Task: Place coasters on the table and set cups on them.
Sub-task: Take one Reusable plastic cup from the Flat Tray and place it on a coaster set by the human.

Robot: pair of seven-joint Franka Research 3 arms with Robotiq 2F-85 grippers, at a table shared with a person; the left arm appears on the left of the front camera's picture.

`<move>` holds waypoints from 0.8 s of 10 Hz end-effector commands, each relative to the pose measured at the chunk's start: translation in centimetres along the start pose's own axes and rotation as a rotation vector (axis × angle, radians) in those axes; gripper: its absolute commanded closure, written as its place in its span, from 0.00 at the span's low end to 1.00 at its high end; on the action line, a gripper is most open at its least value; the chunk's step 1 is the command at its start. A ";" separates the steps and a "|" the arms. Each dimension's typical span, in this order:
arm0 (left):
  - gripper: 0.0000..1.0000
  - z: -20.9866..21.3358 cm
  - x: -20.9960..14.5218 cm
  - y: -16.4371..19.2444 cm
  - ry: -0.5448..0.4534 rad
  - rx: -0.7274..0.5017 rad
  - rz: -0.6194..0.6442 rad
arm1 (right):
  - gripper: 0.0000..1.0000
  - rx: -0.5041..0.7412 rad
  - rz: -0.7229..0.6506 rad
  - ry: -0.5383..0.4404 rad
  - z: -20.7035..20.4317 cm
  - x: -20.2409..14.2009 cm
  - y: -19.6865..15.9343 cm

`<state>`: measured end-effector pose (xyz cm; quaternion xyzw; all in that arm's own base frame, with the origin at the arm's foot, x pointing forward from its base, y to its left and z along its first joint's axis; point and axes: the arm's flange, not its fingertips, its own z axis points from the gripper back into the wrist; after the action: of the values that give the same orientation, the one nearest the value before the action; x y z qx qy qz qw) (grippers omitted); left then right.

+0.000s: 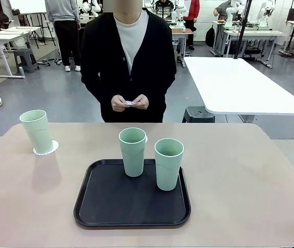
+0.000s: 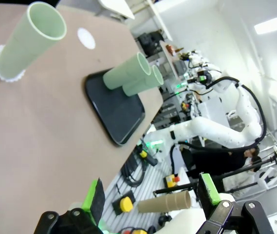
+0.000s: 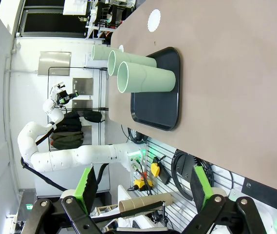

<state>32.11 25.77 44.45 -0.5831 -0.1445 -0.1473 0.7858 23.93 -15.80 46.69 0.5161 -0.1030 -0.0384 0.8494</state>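
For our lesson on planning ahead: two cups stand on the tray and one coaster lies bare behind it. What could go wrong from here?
The middle cup and the right cup stand close together on the tray, so lifting one may tip the other. The bare coaster looks thin and light; a cup set down off-centre could push it aside.

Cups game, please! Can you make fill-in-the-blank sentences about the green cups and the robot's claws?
1. Standing on the black tray are ____ green cups.
2. The cup off the tray stands on a white, lacy ____.
3. The left claw and the right claw are both ____, holding nothing.
Missing words: two; coaster; open.
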 end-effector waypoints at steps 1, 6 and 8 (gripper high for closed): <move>0.00 0.2 -0.1 -0.2 -0.005 -0.002 0.002 | 0.00 0.008 0.004 0.001 0.0 0.0 0.0; 0.00 -3.6 1.9 -9.7 0.164 0.279 -0.406 | 0.00 0.008 0.004 0.001 0.0 0.0 0.0; 0.00 -8.1 3.9 -14.5 0.306 0.489 -0.509 | 0.00 0.008 0.004 0.001 0.0 0.0 0.0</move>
<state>30.27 17.13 57.26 -0.3587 -0.1926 -0.3788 0.8311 23.95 -15.77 46.73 0.5156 -0.1029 -0.0379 0.8498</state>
